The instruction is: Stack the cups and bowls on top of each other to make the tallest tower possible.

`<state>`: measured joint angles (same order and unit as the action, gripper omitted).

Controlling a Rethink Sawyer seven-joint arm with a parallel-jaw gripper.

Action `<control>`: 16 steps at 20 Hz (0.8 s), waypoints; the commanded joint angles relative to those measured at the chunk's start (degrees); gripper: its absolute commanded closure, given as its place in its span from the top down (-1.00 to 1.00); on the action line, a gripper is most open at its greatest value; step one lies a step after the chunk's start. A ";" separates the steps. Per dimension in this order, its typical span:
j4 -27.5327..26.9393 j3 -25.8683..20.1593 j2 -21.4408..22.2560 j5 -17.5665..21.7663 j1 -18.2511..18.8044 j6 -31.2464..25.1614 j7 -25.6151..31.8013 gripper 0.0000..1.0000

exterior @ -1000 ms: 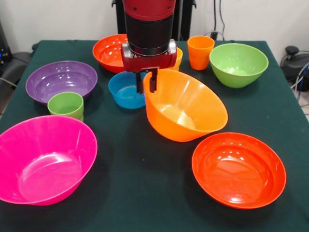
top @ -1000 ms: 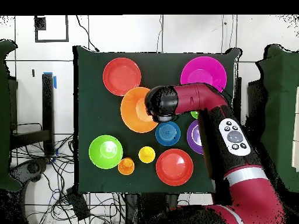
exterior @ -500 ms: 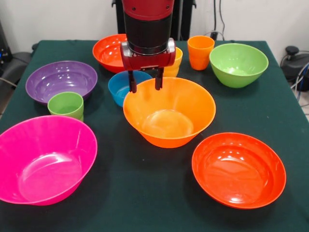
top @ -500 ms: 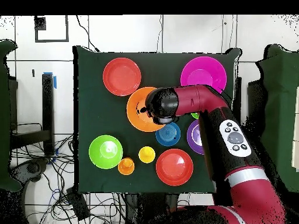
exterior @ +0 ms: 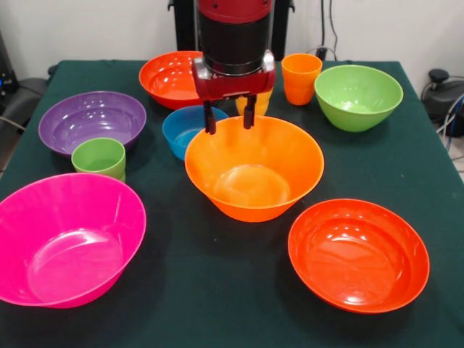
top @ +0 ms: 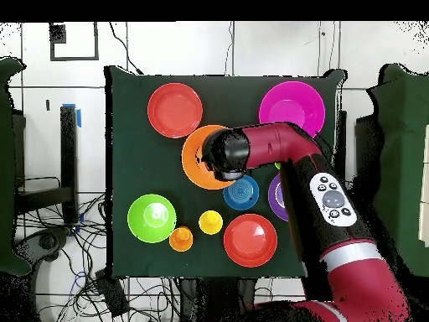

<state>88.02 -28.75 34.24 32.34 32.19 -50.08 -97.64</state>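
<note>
Just under the gripper sits the light orange bowl, upright and empty on the table; the two fingers hang spread apart over its far rim, holding nothing. Only the front view shows those fingers; from overhead the arm covers them and part of that bowl. The yellow cup is mostly hidden behind the gripper in front, yet plain from above. The blue bowl lies just beside the gripper, the green cup just behind the pink bowl. Every bowl looks empty.
</note>
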 commanded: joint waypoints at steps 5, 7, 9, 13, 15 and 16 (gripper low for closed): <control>6.65 -7.35 5.23 0.83 -0.86 -1.47 12.94 1.00; 7.38 -7.82 6.12 0.62 -1.01 -2.10 12.52 1.00; 8.76 -8.11 6.87 0.98 -1.05 -2.26 12.36 1.00; 11.66 -8.93 7.24 1.46 -0.78 -2.59 12.78 1.00; 12.90 -9.56 7.33 2.17 -0.35 -3.48 14.79 1.00; 13.55 -9.92 7.33 2.57 -0.13 -3.96 15.96 1.00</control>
<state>94.68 -35.07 41.67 32.01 32.09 -50.09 -97.64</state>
